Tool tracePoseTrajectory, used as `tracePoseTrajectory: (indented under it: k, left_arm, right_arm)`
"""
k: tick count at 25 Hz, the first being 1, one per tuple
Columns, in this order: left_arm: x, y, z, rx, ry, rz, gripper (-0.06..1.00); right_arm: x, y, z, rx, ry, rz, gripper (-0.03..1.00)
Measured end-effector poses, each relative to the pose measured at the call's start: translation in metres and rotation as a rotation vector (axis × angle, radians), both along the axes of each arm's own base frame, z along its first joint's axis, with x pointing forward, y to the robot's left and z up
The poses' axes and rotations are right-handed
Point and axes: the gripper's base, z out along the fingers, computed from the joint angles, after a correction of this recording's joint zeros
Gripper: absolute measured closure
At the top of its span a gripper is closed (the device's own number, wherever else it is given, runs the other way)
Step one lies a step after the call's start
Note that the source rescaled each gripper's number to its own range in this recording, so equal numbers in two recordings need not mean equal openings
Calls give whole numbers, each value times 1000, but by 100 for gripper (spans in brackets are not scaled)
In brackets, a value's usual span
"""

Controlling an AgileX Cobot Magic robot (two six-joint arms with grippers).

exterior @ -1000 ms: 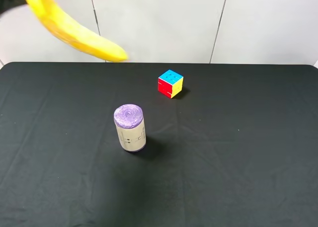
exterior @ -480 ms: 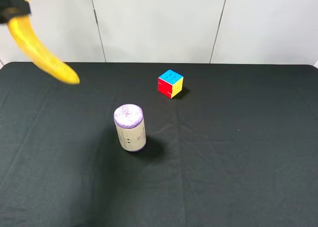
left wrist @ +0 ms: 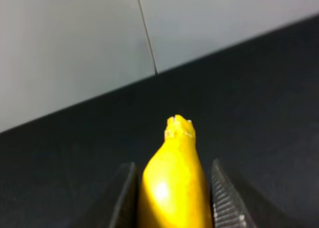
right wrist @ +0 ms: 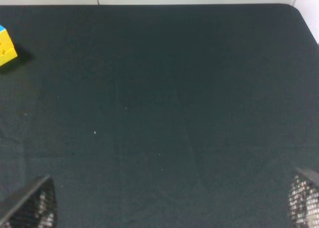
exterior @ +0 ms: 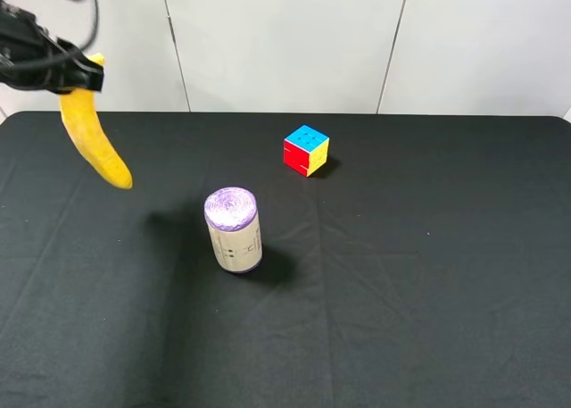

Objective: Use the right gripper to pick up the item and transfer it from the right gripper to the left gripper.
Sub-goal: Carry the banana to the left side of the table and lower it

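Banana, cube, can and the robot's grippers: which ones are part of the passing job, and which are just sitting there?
Part of the job:
- banana, hanging above the table, held in the left gripper
- right gripper, open and holding nothing

Just lying about:
- puzzle cube, on the black table
- purple-topped can, standing upright on the table

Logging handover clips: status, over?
Left gripper shut on curved yellow banana, held above the black table. Right gripper open, empty. Nothing obstructing.
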Motion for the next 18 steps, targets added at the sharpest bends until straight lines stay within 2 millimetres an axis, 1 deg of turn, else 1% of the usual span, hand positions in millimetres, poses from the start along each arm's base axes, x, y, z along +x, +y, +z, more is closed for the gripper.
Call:
tracePoseTrajectory:
  k: [2,4,16,17,18]
  left_arm:
    - [3,0,-7,32,17,-20,94]
    - [5,-1,-10,43,24,-27,94]
    - [5,-1,-10,51,23,-34,94]
    - [5,-1,-10,51,23,-34,92]
    - [5,-1,-10,50,23,-34,81]
  right_arm:
    - [0,0,0,0,0,0,-3]
    - [0,0,0,-2,0,1,-3]
    - [0,0,0,-2,0,1,-3]
    - [0,0,0,-2,0,1,-3]
    - [0,0,0,-2,0,1,-3]
